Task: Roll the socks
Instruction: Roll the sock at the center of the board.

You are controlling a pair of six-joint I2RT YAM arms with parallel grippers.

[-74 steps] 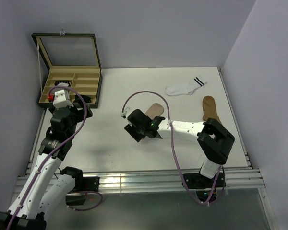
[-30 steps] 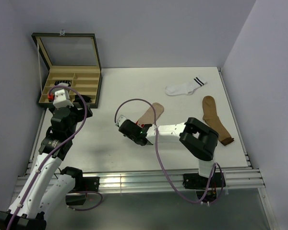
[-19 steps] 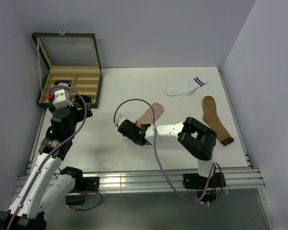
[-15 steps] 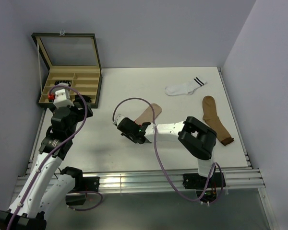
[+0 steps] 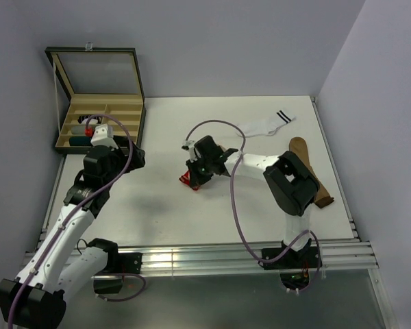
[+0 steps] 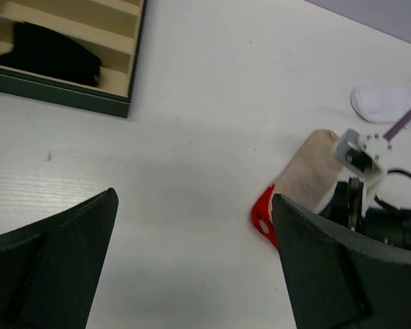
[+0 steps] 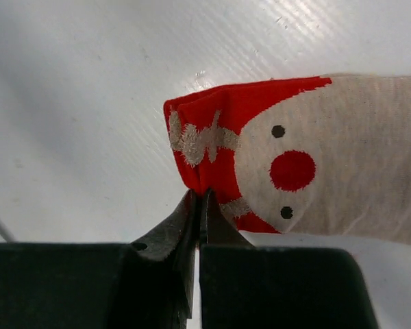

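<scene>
The beige sock (image 7: 356, 157) lies flat at mid-table, its red patterned cuff (image 7: 212, 137) bunched up. My right gripper (image 7: 200, 195) is shut on the near edge of that cuff; from the top the gripper (image 5: 193, 177) covers most of the sock and only the red cuff (image 5: 186, 181) shows. My left gripper (image 6: 192, 274) hangs open over bare table just left of the cuff (image 6: 262, 218), holding nothing; the top view has it (image 5: 131, 156) beside the box. A white sock (image 5: 264, 125) with black stripes and a brown sock (image 5: 301, 152) lie at the far right.
An open green box (image 5: 140, 127) with beige compartments stands at the far left, a black rolled sock (image 6: 51, 53) in one slot. The right arm's purple cable (image 5: 234, 199) loops over the table. Walls close in on the left and right.
My right gripper has shut on the red cuff and its wrist has swung toward the far side over the sock. The left arm has reached forward and right, toward the sock.
</scene>
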